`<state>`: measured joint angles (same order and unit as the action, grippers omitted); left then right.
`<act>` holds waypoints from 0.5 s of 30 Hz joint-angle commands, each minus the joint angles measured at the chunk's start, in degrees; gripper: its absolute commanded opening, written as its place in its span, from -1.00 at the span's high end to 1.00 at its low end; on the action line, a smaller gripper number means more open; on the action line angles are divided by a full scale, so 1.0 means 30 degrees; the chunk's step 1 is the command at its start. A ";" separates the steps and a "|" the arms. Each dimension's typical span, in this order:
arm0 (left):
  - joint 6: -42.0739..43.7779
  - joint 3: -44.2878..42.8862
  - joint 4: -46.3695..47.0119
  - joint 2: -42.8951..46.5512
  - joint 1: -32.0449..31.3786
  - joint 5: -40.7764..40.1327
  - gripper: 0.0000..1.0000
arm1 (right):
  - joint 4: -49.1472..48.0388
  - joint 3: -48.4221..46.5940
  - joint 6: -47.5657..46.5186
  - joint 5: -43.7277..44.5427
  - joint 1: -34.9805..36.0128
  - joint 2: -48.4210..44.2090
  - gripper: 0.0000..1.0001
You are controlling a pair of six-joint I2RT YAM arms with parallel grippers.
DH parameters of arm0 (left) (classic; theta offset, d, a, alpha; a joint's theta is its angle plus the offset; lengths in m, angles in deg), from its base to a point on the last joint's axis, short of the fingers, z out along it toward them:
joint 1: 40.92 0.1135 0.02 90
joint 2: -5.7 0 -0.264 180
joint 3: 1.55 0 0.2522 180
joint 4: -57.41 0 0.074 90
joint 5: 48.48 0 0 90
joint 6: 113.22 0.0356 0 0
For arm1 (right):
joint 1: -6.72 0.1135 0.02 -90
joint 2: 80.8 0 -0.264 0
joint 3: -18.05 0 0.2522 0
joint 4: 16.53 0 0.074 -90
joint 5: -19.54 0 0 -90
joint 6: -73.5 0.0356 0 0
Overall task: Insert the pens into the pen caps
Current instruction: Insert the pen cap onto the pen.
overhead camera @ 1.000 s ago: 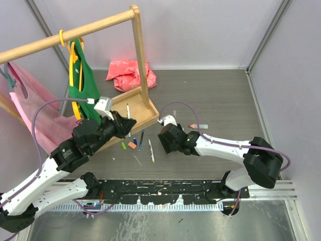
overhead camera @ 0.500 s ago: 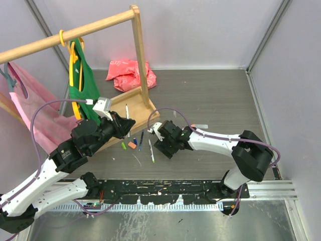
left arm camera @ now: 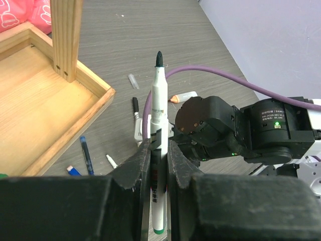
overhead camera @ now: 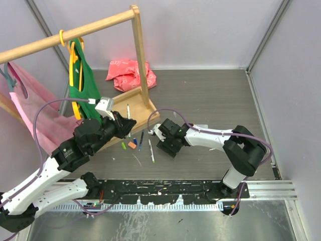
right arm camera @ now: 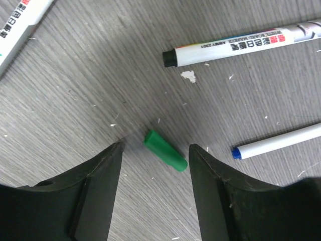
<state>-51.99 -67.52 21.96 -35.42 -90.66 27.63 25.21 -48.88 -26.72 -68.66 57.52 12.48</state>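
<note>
My left gripper (left arm camera: pixel 159 145) is shut on a white pen (left arm camera: pixel 159 100) with a dark tip and a green rear end. It holds the pen off the table, tip pointing away from the wrist camera, near the wooden tray's corner (overhead camera: pixel 128 125). My right gripper (right arm camera: pixel 155 145) is open and low over the table, its fingers on either side of a green pen cap (right arm camera: pixel 165 150) lying flat without touching it. Around it lie a black-ended pen (right arm camera: pixel 241 44) and a blue-ended pen (right arm camera: pixel 278 143). In the top view the right gripper (overhead camera: pixel 159 142) sits among loose pens (overhead camera: pixel 151 150).
The wooden tray (overhead camera: pixel 145 116) with its upright post stands just behind the pens. An orange cap (overhead camera: pixel 132 144), a green cap (overhead camera: pixel 123 145) and a blue pen (overhead camera: pixel 141 139) lie in front of it. A red bag (overhead camera: pixel 131 74) sits further back and clothes hang at left.
My right gripper has turned and come down toward the table and its fingers have narrowed somewhat. The left gripper keeps its hold on the pen, barely shifted.
</note>
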 commanded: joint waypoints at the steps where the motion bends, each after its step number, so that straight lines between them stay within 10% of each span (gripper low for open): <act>1: 0.0422 -0.0811 0.0434 0.0078 0.0080 -0.0094 1.00 | 0.0222 -0.0896 -0.0648 -0.0719 -0.0299 0.0233 -0.19; 15: 0.0480 -0.1039 0.0670 -0.0252 0.0071 0.0033 1.00 | 0.0866 -0.1363 -0.0531 -0.1123 -0.0569 0.1135 0.32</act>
<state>-51.62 -67.78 21.94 -35.75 -90.66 27.63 26.90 -51.48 -28.42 -72.33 56.21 15.04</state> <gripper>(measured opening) 0.138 0.350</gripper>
